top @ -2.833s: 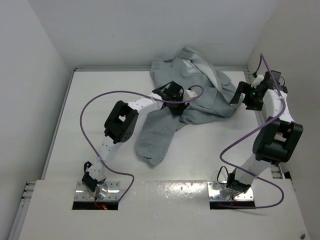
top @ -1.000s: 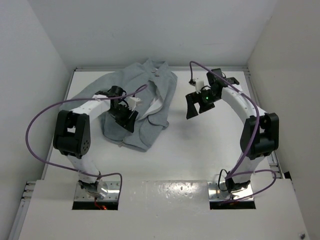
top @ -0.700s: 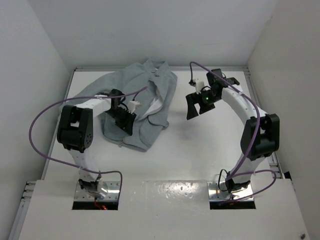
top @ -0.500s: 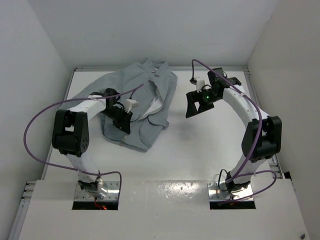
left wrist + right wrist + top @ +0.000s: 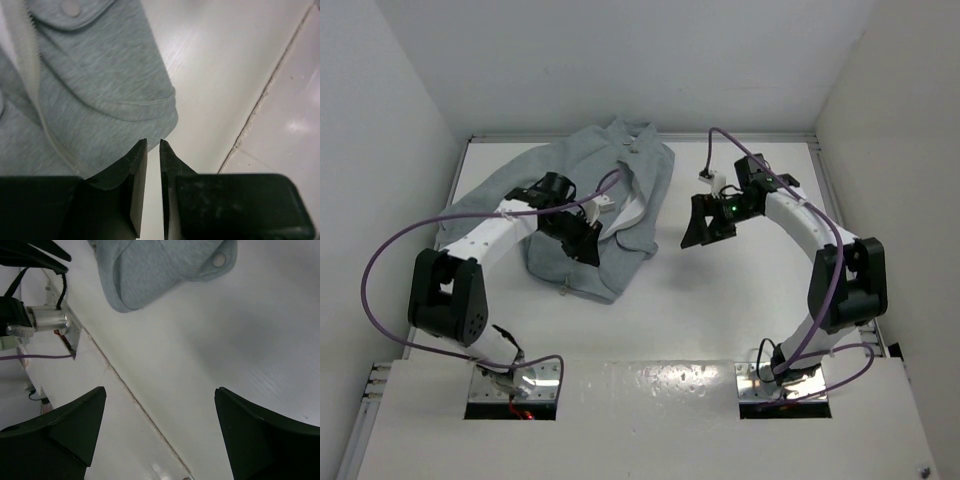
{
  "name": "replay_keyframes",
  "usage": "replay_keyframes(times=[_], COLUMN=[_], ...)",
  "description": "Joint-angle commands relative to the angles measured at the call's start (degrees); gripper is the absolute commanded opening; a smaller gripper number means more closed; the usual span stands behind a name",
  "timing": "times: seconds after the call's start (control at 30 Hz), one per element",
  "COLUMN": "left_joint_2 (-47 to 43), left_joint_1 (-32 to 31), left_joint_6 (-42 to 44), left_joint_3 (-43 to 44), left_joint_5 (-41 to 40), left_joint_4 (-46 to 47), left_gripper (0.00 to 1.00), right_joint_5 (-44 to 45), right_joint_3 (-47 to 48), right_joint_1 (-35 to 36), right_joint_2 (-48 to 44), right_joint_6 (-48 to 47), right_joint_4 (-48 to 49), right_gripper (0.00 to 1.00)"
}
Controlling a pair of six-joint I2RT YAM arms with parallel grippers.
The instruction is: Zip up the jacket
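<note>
Lying bunched up on the table [image 5: 720, 300], the jacket [image 5: 642, 178] sits right under the left gripper [image 5: 582, 238]. It is off to the left of the right gripper [image 5: 705, 225], with bare table between the two. One sleeve [image 5: 458, 212] runs out to the left, past the left arm [image 5: 500, 228]. A strip of pale lining [image 5: 630, 212] shows just to the right of the left gripper, so the front is open there.

In the left wrist view the grey cloth fills the space ahead of the fingers [image 5: 137, 165] and to their left. The zipper [image 5: 37, 75] runs as a pale line down toward the left finger. A round snap [image 5: 71, 7] sits far ahead, on a flap. The rounded bottom corner of the jacket ends just ahead of the fingertips. The two fingers are almost together, with only a thin gap, and nothing is in the gap. I cannot tell if they touch the cloth.

The right gripper has its fingers [image 5: 70, 420] spread wide apart, and it holds nothing. Ahead of them, well apart, is a rounded corner of the jacket with another snap [image 5: 218, 260]. White table lies under that gripper. A thin seam [image 5: 130, 395] crosses the table between the fingers. Off to one side is a purple cable [image 5: 35, 357].
</note>
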Motion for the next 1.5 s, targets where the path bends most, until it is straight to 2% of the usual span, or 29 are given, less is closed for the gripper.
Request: replay_keyframes(times=[0.0,0.13,0.23,0.3,0.37,0.5,0.63,0.73,0.87,1.03,1.17,1.27,1.47], left_joint_2=[-0.1,-1.3,1.9,3.9,7.1,10.6,13.2,14.0,13.9,14.6,15.3,15.3,15.3], left_joint_1=[1.6,3.0,4.3,4.8,4.8,6.0,8.7,9.9,10.5,10.5,10.5,10.5,10.5], left_joint_6=[-4.9,-6.8,-6.8,-7.8,-7.8,-7.1,-5.9,-1.3,7.0,12.7,12.7,10.5,4.4], left_joint_3=[1.1,-0.1,-0.1,0.5,1.1,1.6,2.2,2.8,3.4,1.6,0.5,-0.1,-0.7], left_joint_5=[-4.0,-13.1,-16.2,-15.0,-14.4,-13.6,-13.0,-10.0,-0.5,2.9,3.6,3.6,-3.3], left_joint_4=[2.9,3.8,3.8,4.3,4.3,4.9,5.4,4.0,-3.7,-9.0,-9.7,-6.7,2.2], left_gripper=[0.23,0.28,0.3,0.35,0.47,0.49,0.49,0.47,0.43,0.39,0.38,0.38,0.38], right_joint_5=[-4.4,-4.9,-4.8,-4.6,-4.6,-4.6,-4.6,-4.6,-4.5,-3.7,-3.6,-3.5,-3.5], right_joint_3=[0.5,1.5,0.4,0.5,1.5,3.4,3.8,3.8,3.7,2.8,1.9,1.7,1.8], right_joint_1=[1.4,1.4,1.4,1.5,1.5,1.5,1.5,1.5,1.5,1.5,1.5,1.4,1.3], right_joint_2=[-2.7,-2.2,-3.4,-3.6,-2.8,-2.1,-2.4,-2.2,-2.3,-2.5,-2.8,-2.9,-3.4], right_joint_6=[2.7,1.7,1.0,0.3,-0.4,-1.8,-2.2,-2.0,-2.7,-3.1,-3.3,-3.1,-3.1], right_joint_4=[4.9,1.5,2.7,2.9,0.9,-1.6,-1.9,-2.3,-2.1,-1.9,-1.9,-1.6,-1.7], right_gripper=[0.89,0.92,0.93,0.93,0.93,0.94,0.95,0.95,0.95,0.95,0.95,0.95,0.95])
